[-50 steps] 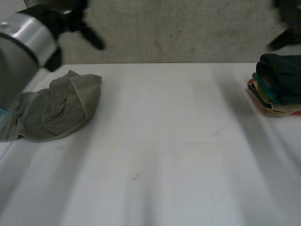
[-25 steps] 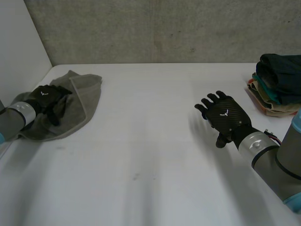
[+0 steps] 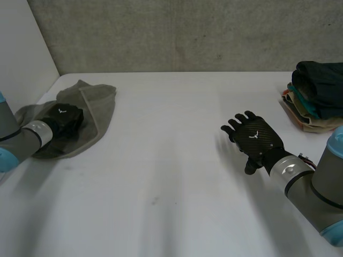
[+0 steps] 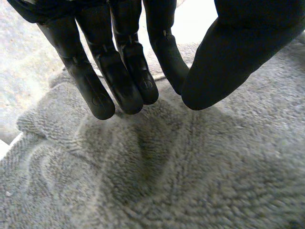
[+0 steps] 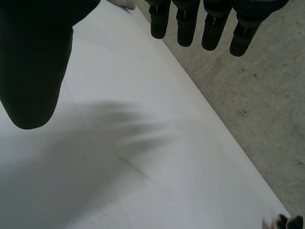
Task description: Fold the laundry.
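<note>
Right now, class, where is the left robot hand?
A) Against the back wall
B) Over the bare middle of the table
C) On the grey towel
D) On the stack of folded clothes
C: the left robot hand rests on the grey towel at the table's left side, far from the folded stack on the right.

White table (image 3: 171, 176) takes up pretty much the whole lower part of the frame. It's a plain matte top with a few tiny dark specks near the middle. Behind it, across the top, there's a rough grey concrete wall (image 3: 187, 32), kinda mottled. Upper left has a smooth white panel (image 3: 21, 43) standing along the table's left edge. Lighting's soft and even.
</note>
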